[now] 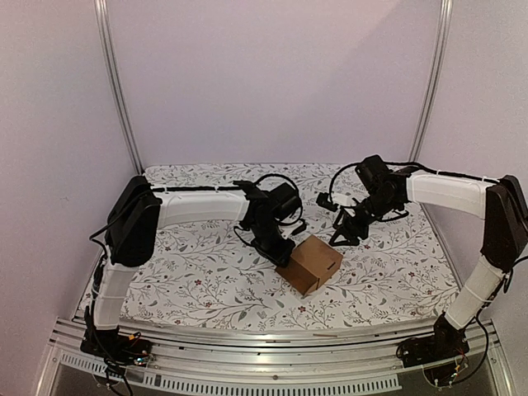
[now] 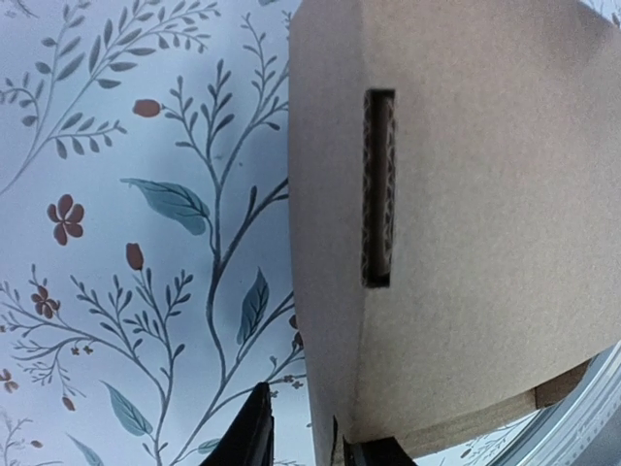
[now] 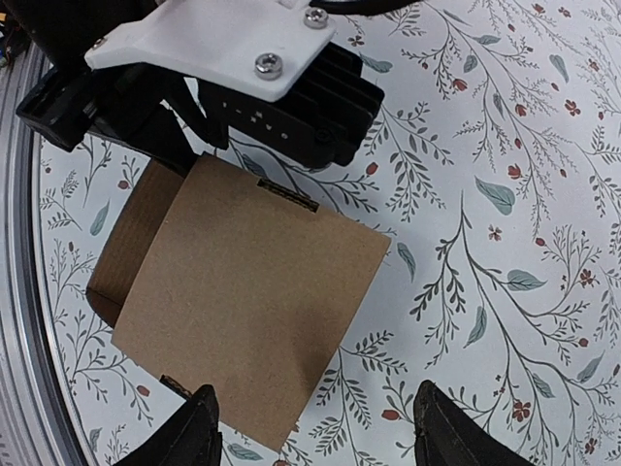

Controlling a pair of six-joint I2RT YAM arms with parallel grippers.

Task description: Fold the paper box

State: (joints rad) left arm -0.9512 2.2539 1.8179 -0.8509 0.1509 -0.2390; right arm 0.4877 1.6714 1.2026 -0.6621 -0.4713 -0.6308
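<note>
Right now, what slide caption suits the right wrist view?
Open right gripper over the brown paper box, left gripper at its edge, on floral cloth.

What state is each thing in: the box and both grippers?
paper box: folded up into a cube, standing on the table.
left gripper: astride a box edge; clamped or not, cannot tell.
right gripper: open, above the box, apart from it.

Left arm point(image 1: 198, 206) extended toward tabletop centre, left gripper point(image 1: 279, 246) angled down, jaws narrowly parted; right arm point(image 1: 450, 191) bent inward from right edge, right gripper point(image 1: 346, 233) jaws wide apart
</note>
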